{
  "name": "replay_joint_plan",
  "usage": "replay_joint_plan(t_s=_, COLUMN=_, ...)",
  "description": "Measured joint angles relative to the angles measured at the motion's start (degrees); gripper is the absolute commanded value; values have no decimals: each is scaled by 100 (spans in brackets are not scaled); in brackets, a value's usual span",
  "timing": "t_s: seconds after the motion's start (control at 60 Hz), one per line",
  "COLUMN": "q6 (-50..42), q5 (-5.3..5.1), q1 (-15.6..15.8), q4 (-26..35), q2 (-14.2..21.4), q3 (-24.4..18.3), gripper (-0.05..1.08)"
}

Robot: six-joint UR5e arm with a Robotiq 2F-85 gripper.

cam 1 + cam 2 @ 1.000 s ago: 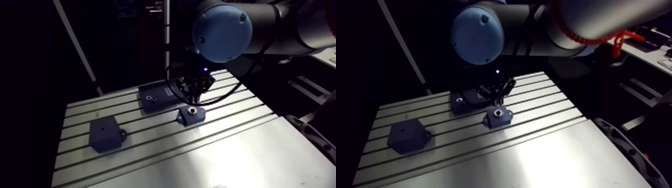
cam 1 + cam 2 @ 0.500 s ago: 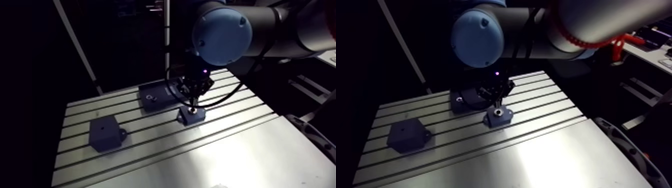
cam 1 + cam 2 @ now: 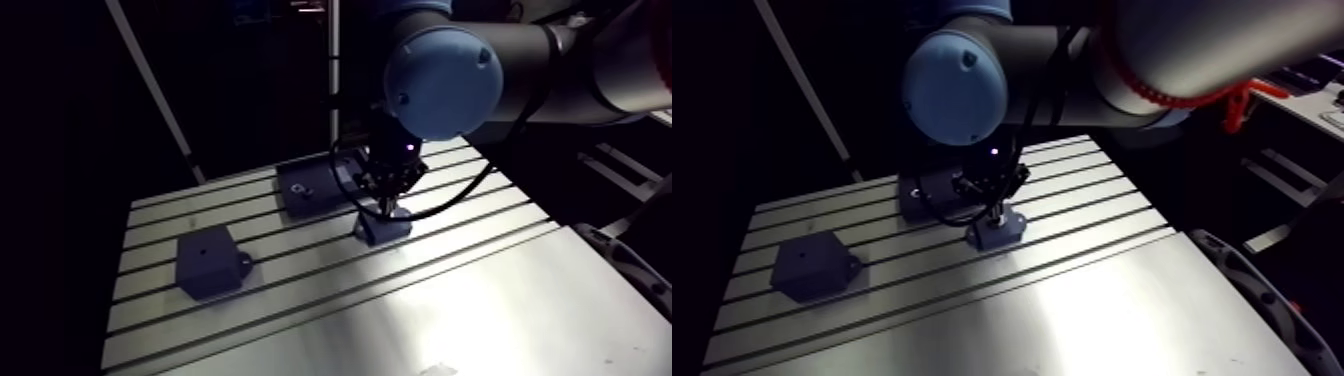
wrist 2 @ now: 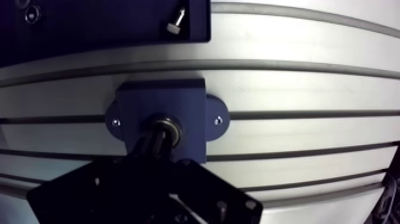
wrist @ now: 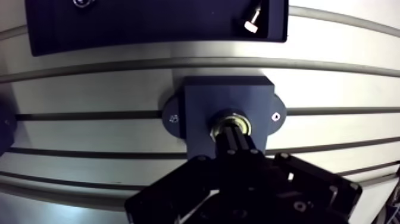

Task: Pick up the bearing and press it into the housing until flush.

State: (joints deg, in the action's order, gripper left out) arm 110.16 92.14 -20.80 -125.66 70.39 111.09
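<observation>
Dim arm view: the table (image 3: 480, 300) shows a pale sheen on its smooth front (surroundings nearly black). In the wrist view it glares white, its slots (image 5: 89, 114) bowed and the gripper (image 5: 235, 140) a dark silhouette.

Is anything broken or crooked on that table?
Nothing looks odd. The shiny metal ring bearing sits centred in the dark blue block housing, which lies flat on the slotted aluminium table, under the tool.

Slotted table (image 3: 480, 300): bare metal, smooth, soft sheen. Dark blue housing (image 5: 202, 101): matt, plastic look. Its bearing (image 5: 226, 121): glossy polished metal. Far tray (image 5: 149, 24): matt, dark.
</observation>
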Motion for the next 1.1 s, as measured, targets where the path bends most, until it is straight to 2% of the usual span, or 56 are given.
replay_joint_plan(t_s=1.1, q6=10, q5=11, q1=-9, q4=-121, q2=-199, q3=4, gripper=108)
